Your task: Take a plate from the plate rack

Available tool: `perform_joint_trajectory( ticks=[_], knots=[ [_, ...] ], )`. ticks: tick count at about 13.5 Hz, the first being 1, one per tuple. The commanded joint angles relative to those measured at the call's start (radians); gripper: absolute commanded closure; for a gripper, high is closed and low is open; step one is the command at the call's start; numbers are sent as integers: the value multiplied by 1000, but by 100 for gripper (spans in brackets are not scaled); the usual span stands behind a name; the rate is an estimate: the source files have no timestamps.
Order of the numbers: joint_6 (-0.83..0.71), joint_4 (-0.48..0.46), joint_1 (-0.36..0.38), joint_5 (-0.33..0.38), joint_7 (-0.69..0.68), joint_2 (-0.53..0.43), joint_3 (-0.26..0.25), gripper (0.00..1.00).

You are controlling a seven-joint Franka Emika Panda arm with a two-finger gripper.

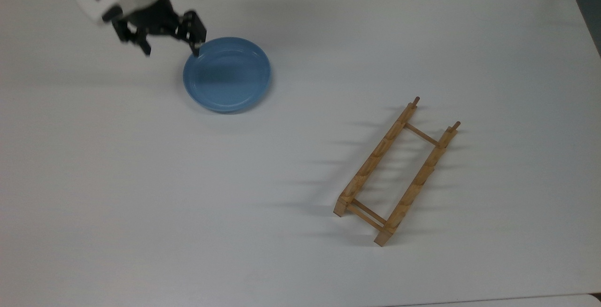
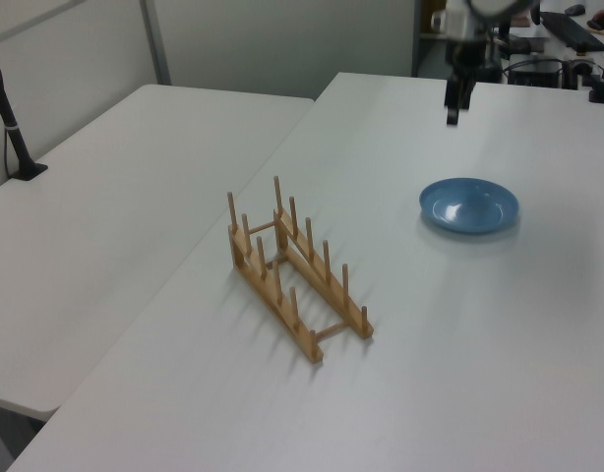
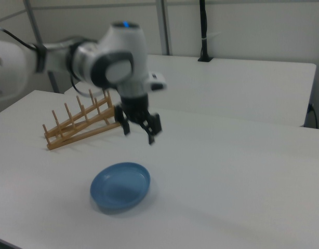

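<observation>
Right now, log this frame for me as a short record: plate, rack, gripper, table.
plate: light blue plate, flat on the table, apart from the rack
plate rack: wooden plate rack, no plate in it, toward the top view's right
gripper: gripper raised above the plate, jaws open, holding nothing
table: white table

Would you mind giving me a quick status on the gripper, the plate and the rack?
Gripper open, empty, raised above the table. Plate flat on the table, apart from the plate rack. Rack slots empty. Nothing in the way.
</observation>
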Motion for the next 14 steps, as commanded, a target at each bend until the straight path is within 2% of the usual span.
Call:
perform_joint_trajectory(
  ticks=[1, 3, 4, 7, 10, 14],
  knots=[
    [-155, 104, 69, 23, 213, -62, -16, 0],
    [-189, 115, 145, 23, 275, -99, -63, 0],
    [-190, 115, 217, 23, 292, -124, -120, 0],
    [-190, 135, 378, 21, 283, -151, -217, 0],
    [-187, 156, 386, -17, 157, -150, -218, 0],
    [-180, 155, 388, -12, 175, -144, -215, 0]
  ],
)
